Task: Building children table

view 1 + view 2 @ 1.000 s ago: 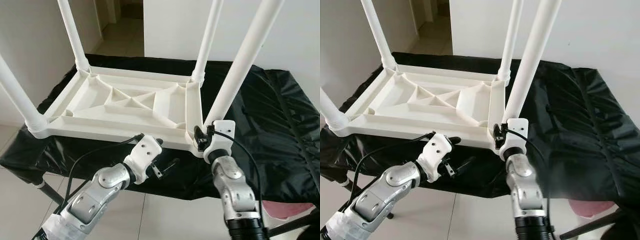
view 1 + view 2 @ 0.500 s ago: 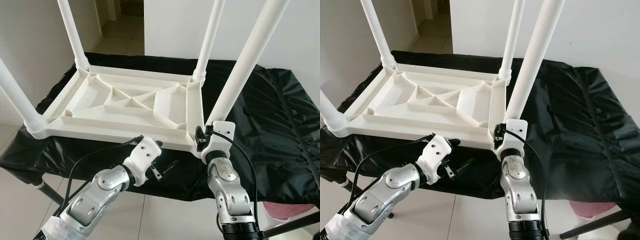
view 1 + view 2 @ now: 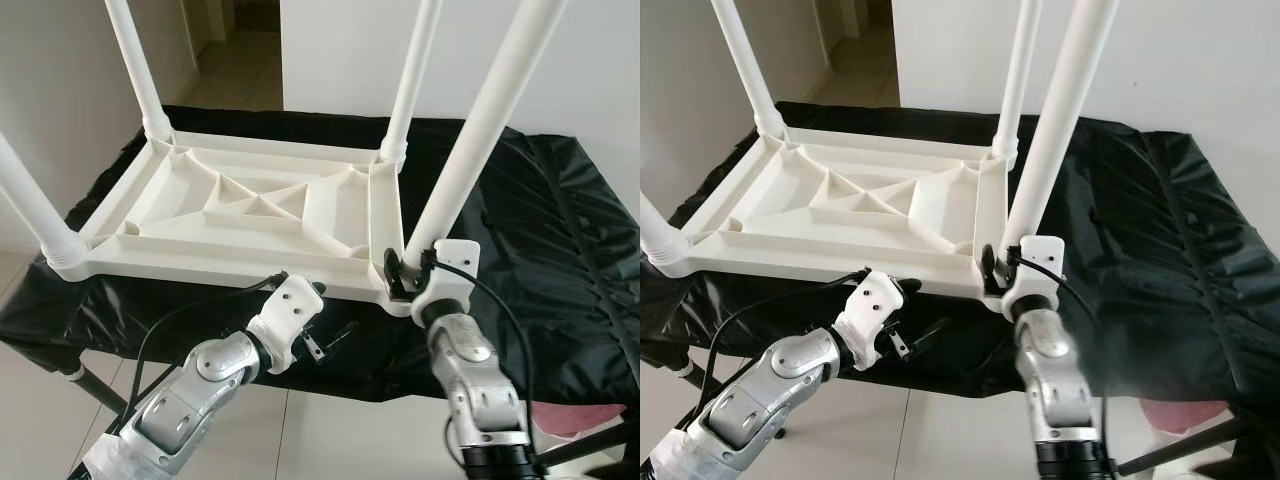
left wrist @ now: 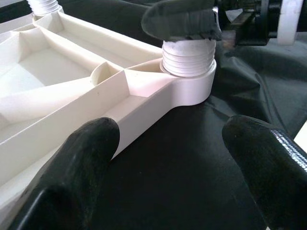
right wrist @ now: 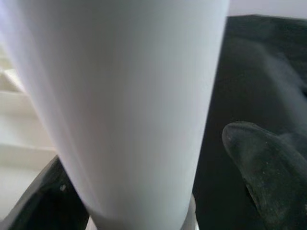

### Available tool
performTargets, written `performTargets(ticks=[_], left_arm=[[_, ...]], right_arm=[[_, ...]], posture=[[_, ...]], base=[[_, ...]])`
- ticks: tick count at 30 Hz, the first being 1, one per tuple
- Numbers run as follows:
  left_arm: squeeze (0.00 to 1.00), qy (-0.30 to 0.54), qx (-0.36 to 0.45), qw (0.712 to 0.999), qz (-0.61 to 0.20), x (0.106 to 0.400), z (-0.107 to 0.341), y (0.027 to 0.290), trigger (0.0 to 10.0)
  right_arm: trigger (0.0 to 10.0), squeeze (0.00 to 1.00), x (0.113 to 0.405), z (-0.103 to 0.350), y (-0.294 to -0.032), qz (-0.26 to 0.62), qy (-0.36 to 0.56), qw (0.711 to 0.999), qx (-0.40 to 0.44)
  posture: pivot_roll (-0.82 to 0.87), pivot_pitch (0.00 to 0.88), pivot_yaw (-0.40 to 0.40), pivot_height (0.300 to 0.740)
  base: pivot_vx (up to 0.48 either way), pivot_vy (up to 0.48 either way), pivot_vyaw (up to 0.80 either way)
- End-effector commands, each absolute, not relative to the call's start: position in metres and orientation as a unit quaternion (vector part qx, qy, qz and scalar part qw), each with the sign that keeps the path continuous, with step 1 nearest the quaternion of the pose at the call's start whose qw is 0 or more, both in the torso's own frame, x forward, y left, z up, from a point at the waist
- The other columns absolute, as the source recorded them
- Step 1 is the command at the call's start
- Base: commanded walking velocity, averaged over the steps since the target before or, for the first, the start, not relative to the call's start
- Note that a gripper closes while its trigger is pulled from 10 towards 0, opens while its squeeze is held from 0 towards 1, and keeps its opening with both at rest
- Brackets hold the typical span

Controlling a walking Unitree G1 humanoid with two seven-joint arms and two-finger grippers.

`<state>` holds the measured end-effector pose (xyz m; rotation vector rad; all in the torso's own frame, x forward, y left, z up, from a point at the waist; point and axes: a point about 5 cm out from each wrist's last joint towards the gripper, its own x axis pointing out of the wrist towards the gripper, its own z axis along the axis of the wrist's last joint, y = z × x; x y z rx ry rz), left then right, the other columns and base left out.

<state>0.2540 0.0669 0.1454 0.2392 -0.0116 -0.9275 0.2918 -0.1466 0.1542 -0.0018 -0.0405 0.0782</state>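
Already all four legs stand up from the upturned table top (image 3: 250, 215), which lies across the left and middle of the black-draped bench (image 3: 560, 250). Three legs look seated in their corner sockets. The fourth leg (image 3: 480, 130), at the near right corner by the bench's front edge, leans a little and seems the one in hand. The right gripper (image 3: 408, 272) sits at its base, one finger (image 5: 266, 167) on either side of the tube, though whether they press on it I cannot tell. The left gripper (image 3: 325, 340) hangs spread wide and empty just in front of the table top's near edge, facing that same corner. Judging by this, what remains is tightening the last leg, then turning the table upright.
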Motion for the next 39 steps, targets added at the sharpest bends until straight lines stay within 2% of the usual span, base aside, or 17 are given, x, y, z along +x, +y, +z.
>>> performTargets(ticks=[1, 5, 10, 16, 20, 21, 22, 23, 24, 25, 26, 27, 36, 37, 39], left_arm=[[0.00, 0.001, 0.118, 0.870, -0.478, 0.250, 0.145, 0.066, 10.0], [0.00, 0.004, 0.128, 0.867, -0.482, 0.250, 0.143, 0.067, 10.0], [0.00, 0.003, 0.130, 0.867, -0.481, 0.250, 0.144, 0.067, 10.0], [0.00, 0.003, 0.132, 0.867, -0.481, 0.251, 0.145, 0.067, 10.0], [0.00, 0.002, 0.133, 0.867, -0.481, 0.252, 0.145, 0.067, 10.0], [0.00, 0.001, 0.133, 0.867, -0.480, 0.252, 0.146, 0.067, 10.0], [0.00, 0.001, 0.133, 0.867, -0.480, 0.252, 0.146, 0.067, 10.0], [0.00, 0.000, 0.133, 0.867, -0.479, 0.252, 0.146, 0.067, 10.0], [0.00, 0.000, 0.133, 0.867, -0.479, 0.252, 0.146, 0.067, 10.0], [0.00, 0.000, 0.133, 0.868, -0.479, 0.252, 0.145, 0.067, 10.0], [0.00, 0.000, 0.133, 0.868, -0.479, 0.252, 0.145, 0.067, 10.0], [0.00, 0.001, 0.133, 0.867, -0.480, 0.250, 0.144, 0.067, 10.0], [0.00, 0.002, 0.131, 0.865, -0.483, 0.249, 0.144, 0.065, 10.0], [0.00, 0.002, 0.132, 0.864, -0.486, 0.249, 0.144, 0.064, 10.0], [0.00, 0.002, 0.132, 0.864, -0.486, 0.249, 0.144, 0.064, 10.0]], right_arm=[[10.0, 0.00, 0.291, 0.145, -0.145, 0.080, -0.004, 0.997, -0.006], [10.0, 0.00, 0.293, 0.141, -0.151, 0.155, -0.002, 0.987, -0.039], [10.0, 0.00, 0.294, 0.145, -0.153, 0.178, -0.012, 0.982, -0.054], [10.0, 0.00, 0.306, 0.153, -0.160, 0.249, -0.027, 0.962, -0.105], [10.0, 0.00, 0.309, 0.152, -0.161, 0.259, -0.023, 0.958, -0.116], [7.0, 0.00, 0.311, 0.151, -0.163, 0.263, -0.020, 0.957, -0.121], [4.8, 0.00, 0.313, 0.151, -0.164, 0.267, -0.017, 0.955, -0.126], [4.2, 0.00, 0.314, 0.150, -0.164, 0.269, -0.015, 0.953, -0.135], [4.2, 0.00, 0.314, 0.149, -0.165, 0.270, -0.014, 0.952, -0.141], [2.0, 0.00, 0.315, 0.148, -0.166, 0.271, -0.011, 0.952, -0.139], [2.0, 0.00, 0.315, 0.147, -0.167, 0.272, -0.009, 0.953, -0.136], [0.0, 0.00, 0.315, 0.147, -0.167, 0.281, -0.010, 0.950, -0.134], [0.0, 0.00, 0.314, 0.144, -0.169, 0.289, -0.010, 0.948, -0.129], [4.0, 0.00, 0.313, 0.142, -0.171, 0.280, -0.007, 0.954, -0.110], [4.0, 0.00, 0.313, 0.142, -0.171, 0.280, -0.007, 0.954, -0.110]], posture=[[-0.03, 0.093, 0.002, 0.740], [-0.03, 0.096, 0.007, 0.740], [-0.03, 0.094, 0.010, 0.740], [-0.02, 0.087, 0.010, 0.740], [-0.02, 0.084, 0.008, 0.740], [-0.02, 0.081, 0.007, 0.740], [-0.02, 0.081, 0.007, 0.740], [-0.02, 0.081, 0.006, 0.740], [-0.02, 0.081, 0.006, 0.740], [-0.02, 0.079, 0.004, 0.740], [-0.02, 0.079, 0.004, 0.740], [-0.02, 0.077, 0.002, 0.740], [-0.02, 0.077, 0.003, 0.740], [-0.03, 0.073, 0.008, 0.740], [-0.03, 0.073, 0.008, 0.740]], base=[[0.000, 0.000, 0.00], [0.000, 0.000, 0.00], [0.000, 0.000, 0.00], [0.000, 0.000, 0.00], [0.000, 0.000, 0.00], [0.000, 0.000, 0.00], [0.000, 0.000, 0.00], [0.000, 0.000, 0.00], [0.000, 0.000, 0.00], [0.000, 0.000, 0.00], [0.000, 0.000, 0.00], [0.000, 0.000, 0.00], [0.000, 0.000, 0.00], [0.000, 0.000, 0.00], [0.000, 0.000, 0.00]])
